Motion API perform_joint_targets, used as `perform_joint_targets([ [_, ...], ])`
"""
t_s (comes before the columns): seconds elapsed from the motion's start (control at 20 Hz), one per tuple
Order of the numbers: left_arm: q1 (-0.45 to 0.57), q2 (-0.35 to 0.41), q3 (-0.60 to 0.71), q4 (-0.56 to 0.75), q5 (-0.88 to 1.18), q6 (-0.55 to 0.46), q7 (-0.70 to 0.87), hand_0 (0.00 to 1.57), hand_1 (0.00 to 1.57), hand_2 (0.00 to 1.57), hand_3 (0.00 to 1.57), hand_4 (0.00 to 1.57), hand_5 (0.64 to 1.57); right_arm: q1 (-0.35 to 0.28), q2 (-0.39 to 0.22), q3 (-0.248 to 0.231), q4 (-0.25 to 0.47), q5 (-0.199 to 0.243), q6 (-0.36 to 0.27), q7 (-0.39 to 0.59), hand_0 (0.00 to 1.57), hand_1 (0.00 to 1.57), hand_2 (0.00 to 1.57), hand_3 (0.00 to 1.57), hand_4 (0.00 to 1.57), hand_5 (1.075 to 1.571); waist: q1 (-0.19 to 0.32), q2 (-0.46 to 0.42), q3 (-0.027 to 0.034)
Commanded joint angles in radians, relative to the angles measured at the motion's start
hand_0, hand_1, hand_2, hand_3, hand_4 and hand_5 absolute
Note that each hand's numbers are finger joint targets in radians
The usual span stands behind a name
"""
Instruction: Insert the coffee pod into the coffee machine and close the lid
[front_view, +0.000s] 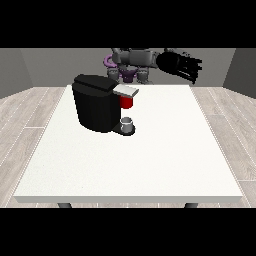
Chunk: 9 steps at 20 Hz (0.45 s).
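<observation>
One hand (181, 66) shows, raised well behind the coffee machine (97, 102) at the view's right, fingers spread and empty. A grey cup sits at the machine's base.

coffee machine (97, 102) on table (150, 160), left of centre

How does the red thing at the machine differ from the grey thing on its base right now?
The red thing at the machine sits high, tucked under the grey lid; the grey thing stands lower, on the black base. The red one is partly hidden by the lid, the grey one shows fully. Both sit at the front of the coffee machine, one above the other.
</observation>
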Motion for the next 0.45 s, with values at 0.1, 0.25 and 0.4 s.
perform_joint_targets([
  [0.1, 0.093, -0.026, -0.013, -0.009, -0.015, 0.029, -0.017, 0.00, 0.00, 0.00, 0.00, 0.27, 1.571, 0.074, 0.094, 0.038, 0.008, -0.021, 0.023, -0.140, 0.00, 0.00, 0.00, 0.00, 0.00, 1.571, -0.073, -0.064, 0.0000],
  [0.25, 0.127, 0.002, 0.042, 0.019, 0.024, 0.018, -0.009, 0.00, 0.00, 0.00, 0.00, 0.27, 1.571, 0.133, 0.163, 0.076, -0.013, -0.025, 0.026, -0.184, 0.00, 0.00, 0.00, 0.00, 0.18, 1.571, -0.119, -0.123, -0.0001],
  [0.4, 0.207, 0.027, 0.075, 0.059, 0.025, 0.016, -0.050, 0.00, 0.00, 0.00, 0.00, 0.27, 1.571, 0.256, 0.216, 0.138, -0.048, -0.045, 0.053, -0.222, 0.00, 0.00, 0.00, 0.00, 0.26, 1.571, -0.194, -0.191, -0.0001],
])
